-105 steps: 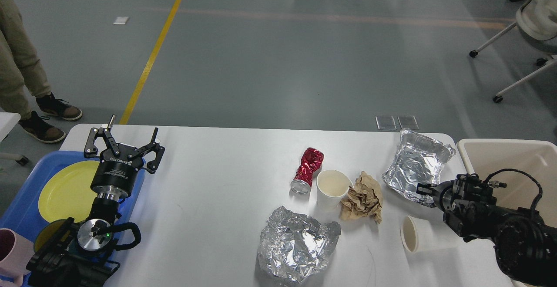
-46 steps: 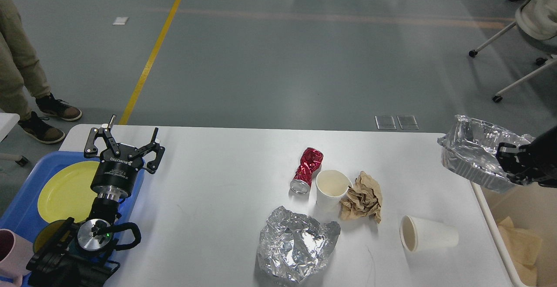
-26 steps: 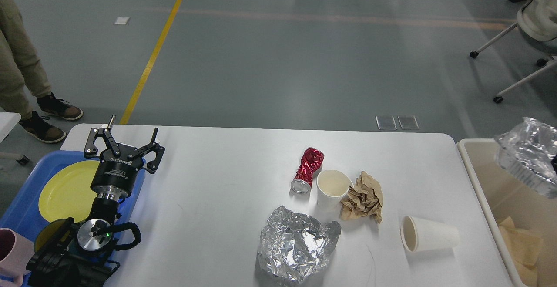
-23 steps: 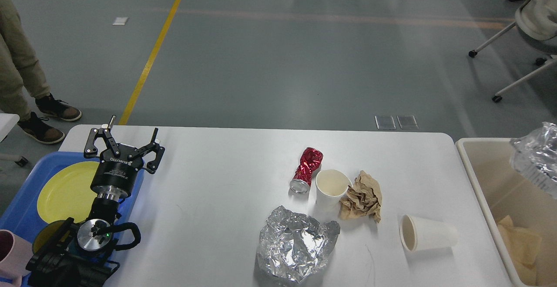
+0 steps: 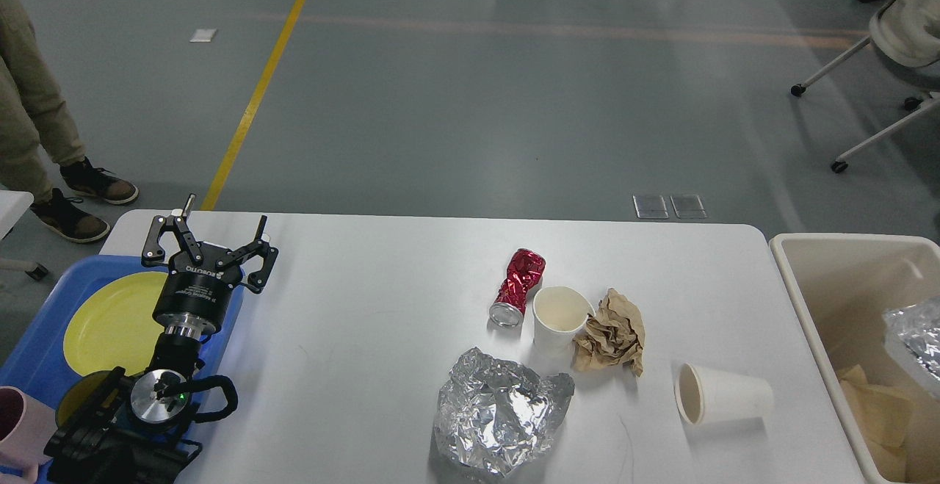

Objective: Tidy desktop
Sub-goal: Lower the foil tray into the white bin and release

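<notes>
The white desktop (image 5: 367,308) holds a crushed red can (image 5: 518,287), an upright paper cup (image 5: 559,317), a crumpled brown paper (image 5: 612,333), a paper cup lying on its side (image 5: 722,394) and a crumpled foil sheet (image 5: 499,414). A foil tray (image 5: 916,338) hangs from my right gripper over the beige bin (image 5: 830,249) at the right edge. My left gripper (image 5: 208,235) stands open at the table's left end, holding nothing. My right gripper is out of view.
A blue tray (image 5: 44,344) at the left holds a yellow plate (image 5: 110,322) and a pink mug (image 5: 18,425). Brown paper (image 5: 877,410) lies in the bin. A person's legs (image 5: 44,124) stand at the far left; an office chair (image 5: 896,29) is far right.
The right arm carried the foil tray off the desktop, over the bin, and left the view. The tray now hangs lower over the bin, still held. The left arm has not moved.
</notes>
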You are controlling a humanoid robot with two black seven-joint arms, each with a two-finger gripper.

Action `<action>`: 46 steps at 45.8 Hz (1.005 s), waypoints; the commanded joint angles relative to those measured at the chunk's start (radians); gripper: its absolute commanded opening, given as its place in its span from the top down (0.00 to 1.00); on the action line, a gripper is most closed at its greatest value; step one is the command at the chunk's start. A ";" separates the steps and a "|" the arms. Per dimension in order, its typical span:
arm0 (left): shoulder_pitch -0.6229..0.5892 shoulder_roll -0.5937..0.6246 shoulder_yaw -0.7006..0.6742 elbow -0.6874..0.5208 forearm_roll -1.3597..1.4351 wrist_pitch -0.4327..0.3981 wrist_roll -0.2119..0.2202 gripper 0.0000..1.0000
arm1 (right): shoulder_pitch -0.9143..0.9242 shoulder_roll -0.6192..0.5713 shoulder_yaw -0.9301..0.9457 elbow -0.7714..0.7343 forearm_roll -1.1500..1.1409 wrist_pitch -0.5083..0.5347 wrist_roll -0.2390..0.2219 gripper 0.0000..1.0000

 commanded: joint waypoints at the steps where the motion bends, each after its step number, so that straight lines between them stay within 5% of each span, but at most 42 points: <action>1: 0.000 0.000 0.000 0.000 -0.001 0.000 0.000 0.04 | -0.189 0.139 0.080 -0.259 0.005 -0.004 0.002 1.00; 11: 0.000 0.000 0.000 0.000 -0.001 0.000 0.000 0.04 | -0.359 0.291 0.104 -0.497 0.021 -0.054 -0.002 1.00; 33: 0.000 0.000 0.000 0.000 0.000 0.001 0.000 0.04 | -0.441 0.327 0.124 -0.504 0.021 -0.136 -0.019 1.00; 37: 0.000 0.000 0.000 0.000 0.000 0.000 0.000 0.04 | -0.450 0.325 0.124 -0.504 0.021 -0.188 -0.015 0.43; 41: 0.000 0.000 0.000 0.000 -0.001 0.000 0.000 0.04 | -0.461 0.327 0.123 -0.502 0.021 -0.265 -0.012 0.00; 46: 0.000 0.000 0.000 -0.001 0.000 0.000 0.000 0.04 | -0.470 0.327 0.123 -0.497 0.021 -0.277 -0.012 0.00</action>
